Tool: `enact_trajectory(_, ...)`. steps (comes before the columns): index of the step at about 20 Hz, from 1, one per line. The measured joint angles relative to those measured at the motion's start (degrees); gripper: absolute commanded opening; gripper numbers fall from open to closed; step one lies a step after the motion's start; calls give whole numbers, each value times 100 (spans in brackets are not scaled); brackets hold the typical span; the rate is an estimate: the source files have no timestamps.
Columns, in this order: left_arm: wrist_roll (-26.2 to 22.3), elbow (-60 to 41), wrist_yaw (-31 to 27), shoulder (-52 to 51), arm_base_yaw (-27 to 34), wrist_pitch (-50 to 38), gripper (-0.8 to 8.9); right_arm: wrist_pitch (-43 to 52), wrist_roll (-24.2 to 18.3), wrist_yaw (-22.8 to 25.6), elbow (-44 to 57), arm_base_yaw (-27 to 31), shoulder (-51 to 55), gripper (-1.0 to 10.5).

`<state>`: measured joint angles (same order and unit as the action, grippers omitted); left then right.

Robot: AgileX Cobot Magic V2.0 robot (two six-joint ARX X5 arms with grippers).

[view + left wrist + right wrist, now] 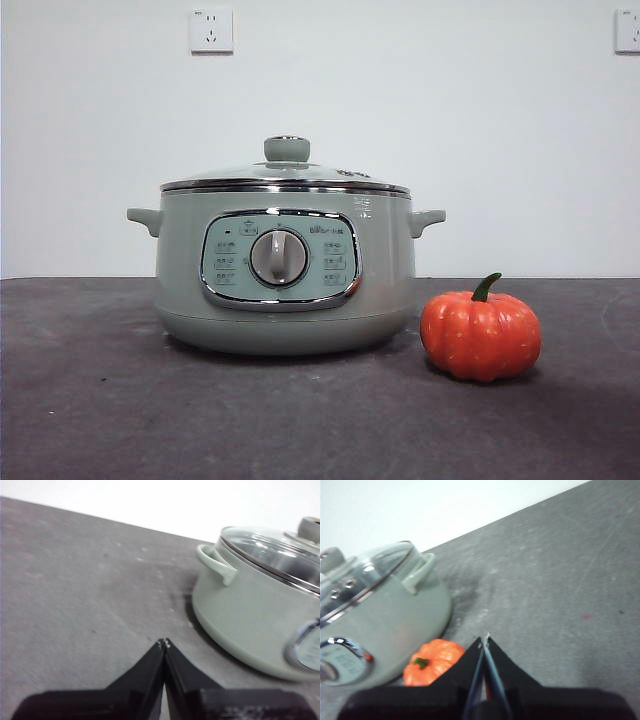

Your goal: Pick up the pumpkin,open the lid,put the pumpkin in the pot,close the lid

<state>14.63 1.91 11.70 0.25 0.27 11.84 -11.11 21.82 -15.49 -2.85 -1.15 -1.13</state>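
Observation:
The pale sage-green pot (pixel 285 265) stands in the middle of the dark table, its dial facing the front view. The clear glass lid (pixel 286 172) with its green knob sits shut on the pot. The small orange-red pumpkin (pixel 480 333) stands on the table just right of the pot. My left gripper (pixel 164 642) is shut and empty, held above bare table beside the pot (pixel 255 605) and its lid (pixel 275 547). My right gripper (pixel 484 639) is shut and empty, held above the table close to the pumpkin (pixel 431 662) and the pot (pixel 385 615). Neither arm shows in the front view.
The dark grey table (pixel 120 400) runs wide on both sides of the pot. A white wall stands behind, with a socket (pixel 211 30) above the pot and another at the top right corner (pixel 628 30).

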Motion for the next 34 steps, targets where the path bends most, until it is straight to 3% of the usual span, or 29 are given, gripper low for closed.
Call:
enact_trajectory(8, 111, 852, 350, 87, 0, 765, -7, -450, 175, -175, -1051, 0, -675, -12)
enact_trajectory(14, 192, 1613, 807, 734, 0, 1150, -7, -1158, -83, -723, -2157, 0, -1716, -12)
enact_trajectory(19, -22, 2457, 1478, 1617, 0, 1604, -7, -2164, -660, -1231, -3233, 0, -2717, -12)
enact_trajectory(24, -614, 3362, 2168, 2564, 0, 2251, -8, -3377, -1467, -1565, -4365, -31, -3668, -12)
enact_trajectory(31, -1674, 4352, 2885, 3550, 0, 3373, -8, -5045, -2594, -1589, -5702, -361, -4647, -12)
enact_trajectory(34, -2035, 4518, 3005, 3718, 0, 3777, -8, -5364, -2846, -1580, -5823, -542, -4734, -11)
